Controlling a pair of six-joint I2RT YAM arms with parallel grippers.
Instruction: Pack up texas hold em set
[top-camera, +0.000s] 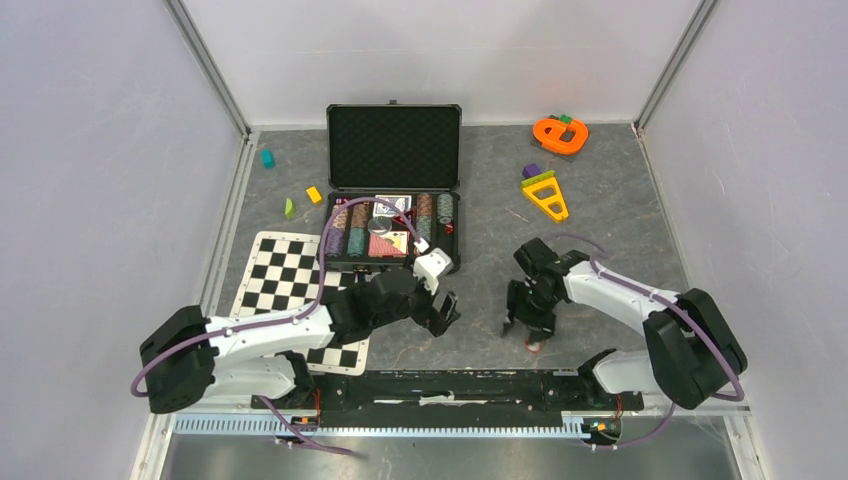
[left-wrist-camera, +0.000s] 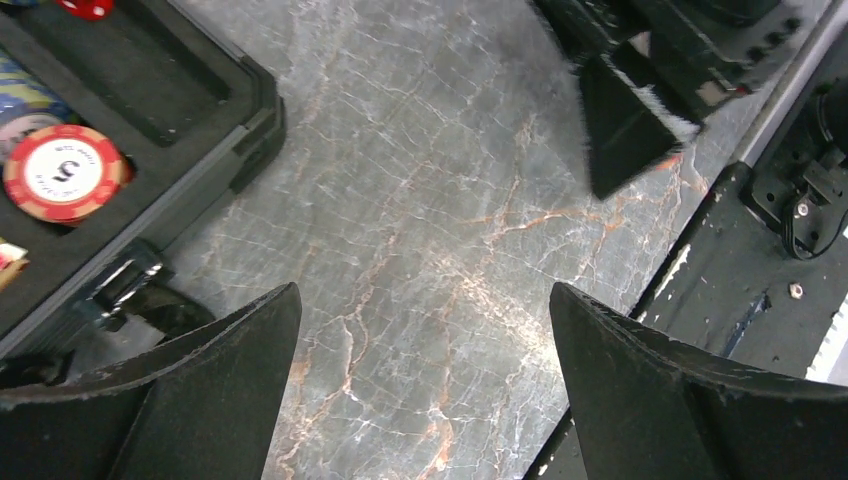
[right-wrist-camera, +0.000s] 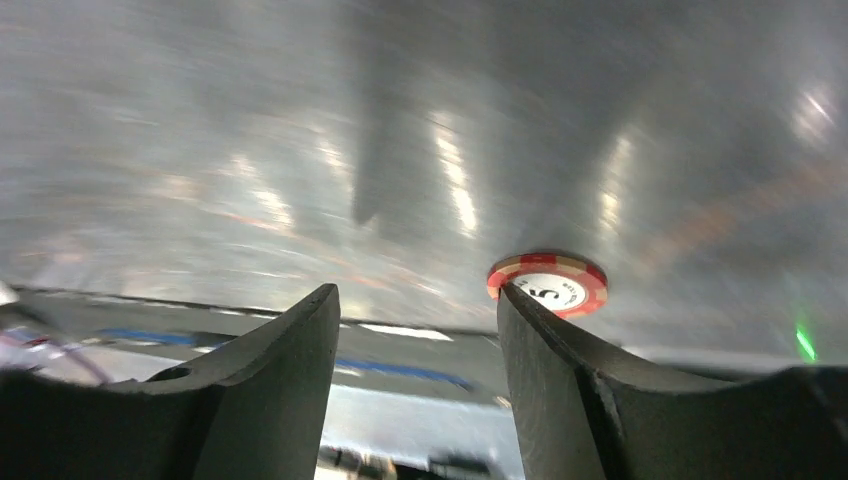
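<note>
Two pairs of fingers released, one loose chip (right-wrist-camera: 548, 284), one open briefcase (top-camera: 393, 150).
The right fingers (right-wrist-camera: 560, 380) are being held apart with nothing between them. The red-white chip is lying flat on the bench (right-wrist-camera: 250, 150), just beyond one fingertip and outside the gap. The left fingers (left-wrist-camera: 200, 390) are being held wide over the bench, beside the briefcase corner, where coloured chip stacks (top-camera: 355, 232) are lying in rows.
</note>
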